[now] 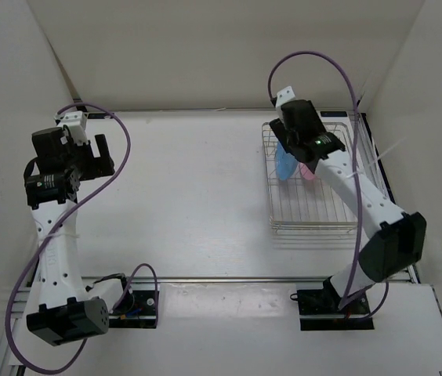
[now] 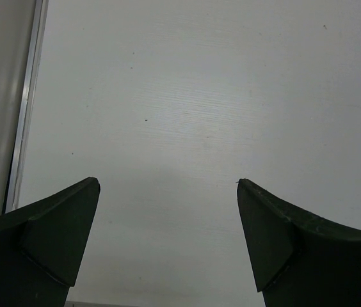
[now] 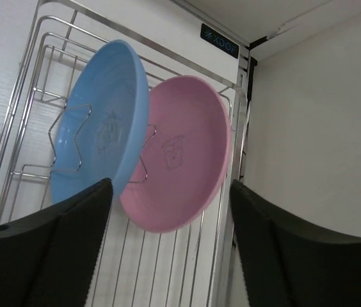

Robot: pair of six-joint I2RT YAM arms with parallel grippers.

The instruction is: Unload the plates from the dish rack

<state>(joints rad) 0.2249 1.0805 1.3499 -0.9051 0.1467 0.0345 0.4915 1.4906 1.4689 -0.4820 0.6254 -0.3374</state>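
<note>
Right gripper (image 3: 171,185): my fingers are spread wide and hold nothing. It is positioned over the far half of the rack (image 1: 299,211), which sits on the right side of the table (image 1: 197,196), near the right wall. Both plates are in the rack. They stand on edge, tilted, each leaning against a bent wire support. In my right wrist view the blue plate (image 3: 104,121) is on the left and the pink plate (image 3: 184,153) is on the right. The blue rim overlaps the left edge of the pink plate. Both hollow faces are turned toward my wrist camera. The pink plate appears in the gap between my two fingers. My left finger (image 3: 59,243) covers the lower edge of the blue plate, and I cannot tell whether it touches that plate. In the top view my right arm reaches across the rack and hides most of both plates, leaving only a strip of blue and a strip of pink visible beside the wrist. Left gripper (image 2: 166,182): my fingers are also wide apart and hold nothing. It is positioned over bare table on the far left, well apart from the rack.
</note>
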